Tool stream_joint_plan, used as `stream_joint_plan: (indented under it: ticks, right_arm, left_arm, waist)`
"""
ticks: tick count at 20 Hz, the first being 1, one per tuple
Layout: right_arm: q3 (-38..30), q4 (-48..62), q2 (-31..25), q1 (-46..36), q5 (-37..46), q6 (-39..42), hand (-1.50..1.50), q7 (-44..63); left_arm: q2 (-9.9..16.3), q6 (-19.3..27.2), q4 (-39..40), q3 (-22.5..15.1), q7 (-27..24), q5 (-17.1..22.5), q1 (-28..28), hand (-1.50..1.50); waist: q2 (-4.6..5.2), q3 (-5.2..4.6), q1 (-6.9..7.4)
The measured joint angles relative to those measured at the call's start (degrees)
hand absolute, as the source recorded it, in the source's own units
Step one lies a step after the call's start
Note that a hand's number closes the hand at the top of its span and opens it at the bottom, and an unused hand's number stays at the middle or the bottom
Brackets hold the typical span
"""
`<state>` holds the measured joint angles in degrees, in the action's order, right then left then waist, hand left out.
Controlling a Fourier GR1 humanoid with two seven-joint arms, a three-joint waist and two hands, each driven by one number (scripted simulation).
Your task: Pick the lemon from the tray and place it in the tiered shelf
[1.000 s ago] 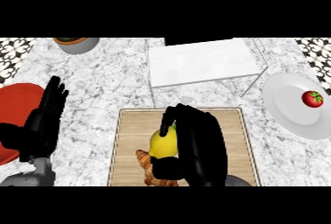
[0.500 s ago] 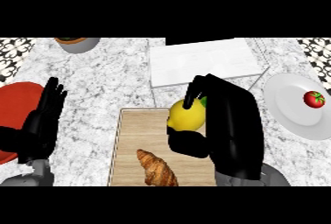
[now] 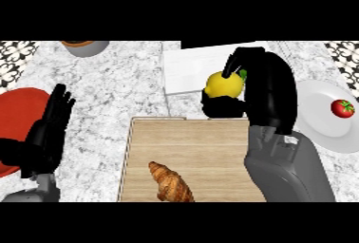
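Note:
My right hand [image 3: 263, 90] is shut on the yellow lemon [image 3: 223, 85] and holds it in the air over the near edge of the white tiered shelf [image 3: 193, 71]. Its thumb sits under the fruit and its fingers curl over the top. The wooden tray [image 3: 193, 142] lies below and nearer to me, with a croissant [image 3: 171, 182] on its near part. At the left, my left hand [image 3: 51, 126] stays open with its fingers up.
A red plate [image 3: 21, 109] lies under the left hand at the left edge. A white plate [image 3: 324, 126] with a tomato [image 3: 342, 108] is at the right. A grey bowl [image 3: 85, 47] stands at the back left.
My right hand has lifted the lemon off the tray and carried it away from me, to the shelf's near edge. The left hand has not moved.

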<state>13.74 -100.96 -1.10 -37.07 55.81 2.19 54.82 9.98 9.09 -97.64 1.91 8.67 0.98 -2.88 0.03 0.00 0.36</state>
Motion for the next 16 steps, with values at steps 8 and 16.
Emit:
stream_joint_plan:
  ticks: [8, 16]
  right_arm:
    - [-7.9, 18.1, -0.2, -4.5, -1.2, -11.8, 1.5, -12.7]
    - [-13.1, 35.0, -0.6, -10.0, -3.0, -20.9, 1.5, -23.6]
  left_arm:
    - [-0.4, -0.4, 0.6, 0.6, 0.6, -0.3, -1.5, 0.0]
    - [-1.2, -0.6, 0.7, 0.6, 0.2, -1.3, -1.1, 0.0]
  waist:
    - [0.15, 0.01, 0.24]
    - [0.13, 0.01, 0.34]
